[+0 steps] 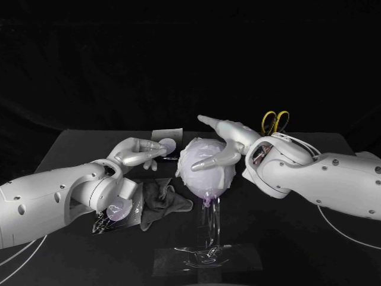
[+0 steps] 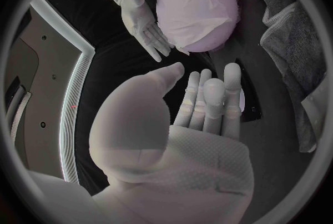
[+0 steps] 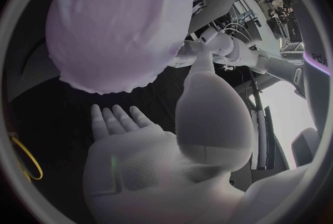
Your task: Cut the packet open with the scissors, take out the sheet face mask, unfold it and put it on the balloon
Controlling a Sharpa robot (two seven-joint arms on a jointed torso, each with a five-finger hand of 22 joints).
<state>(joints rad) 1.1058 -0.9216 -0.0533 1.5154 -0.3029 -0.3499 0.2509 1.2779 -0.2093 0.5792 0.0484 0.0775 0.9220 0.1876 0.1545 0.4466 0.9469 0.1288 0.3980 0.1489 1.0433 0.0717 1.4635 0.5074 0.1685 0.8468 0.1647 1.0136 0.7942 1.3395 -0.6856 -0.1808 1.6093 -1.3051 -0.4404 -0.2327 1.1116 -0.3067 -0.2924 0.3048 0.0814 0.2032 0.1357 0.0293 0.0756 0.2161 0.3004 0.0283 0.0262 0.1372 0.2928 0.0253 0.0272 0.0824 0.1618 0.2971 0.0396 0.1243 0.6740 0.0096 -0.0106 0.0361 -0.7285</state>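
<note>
Sheet face mask (image 2: 194, 7) draped over balloon (image 1: 208, 183); final step, I judge. My right hand (image 1: 221, 154) spread, empty, just beside balloon; left hand (image 1: 143, 150) part open, empty, near it. Next: smooth edges gently.

Balloon (image 1: 209, 195) w/ mask (image 1: 204, 159) on; scissors (image 1: 275, 122) behind.

The left arm (image 1: 44, 202) reaches in from the near left. The left hand (image 1: 141, 152) is raised, fingers loosely extended, holding nothing. The right arm (image 1: 328, 179) comes in from the right. The right hand (image 1: 222, 145) is empty too, fingers spread and pointing left towards the other hand.
</note>
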